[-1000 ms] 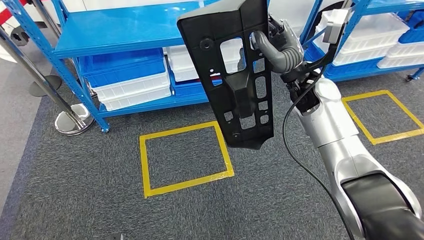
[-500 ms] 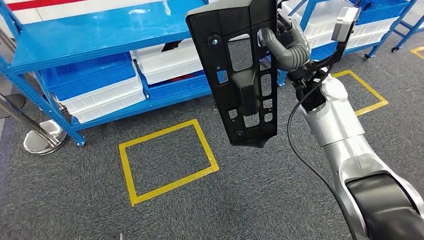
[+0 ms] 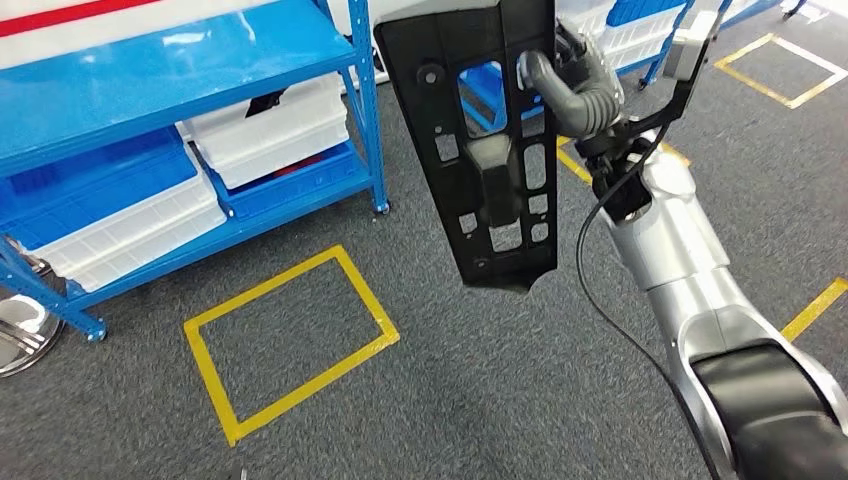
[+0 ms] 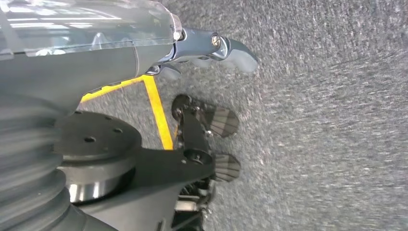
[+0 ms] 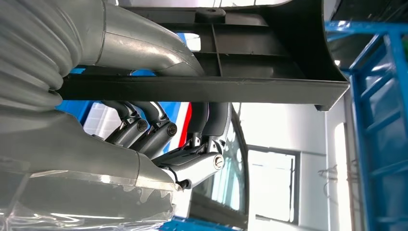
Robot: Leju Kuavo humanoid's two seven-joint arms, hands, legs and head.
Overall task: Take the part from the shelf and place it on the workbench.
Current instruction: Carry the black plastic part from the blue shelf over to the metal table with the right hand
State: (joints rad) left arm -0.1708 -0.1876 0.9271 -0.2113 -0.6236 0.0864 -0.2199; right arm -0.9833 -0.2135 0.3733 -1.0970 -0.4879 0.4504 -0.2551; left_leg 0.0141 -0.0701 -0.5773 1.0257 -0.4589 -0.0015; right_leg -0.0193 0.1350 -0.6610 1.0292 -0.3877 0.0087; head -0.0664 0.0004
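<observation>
Head view shows the right hand [image 3: 572,88] raised in front of the robot, its thumb hooked through a cut-out and its fingers clamped around the black plastic part [image 3: 480,140], which hangs upright in the air above the floor. The left hand [image 4: 202,101] hangs low over the carpet with its fingers apart, holding nothing. Grey carpet [image 3: 450,400] covers the floor, marked with a yellow tape square [image 3: 290,340]. To the left stands a blue shelf [image 3: 170,80] stacked with white bins [image 3: 270,125] and blue bins [image 3: 90,185].
</observation>
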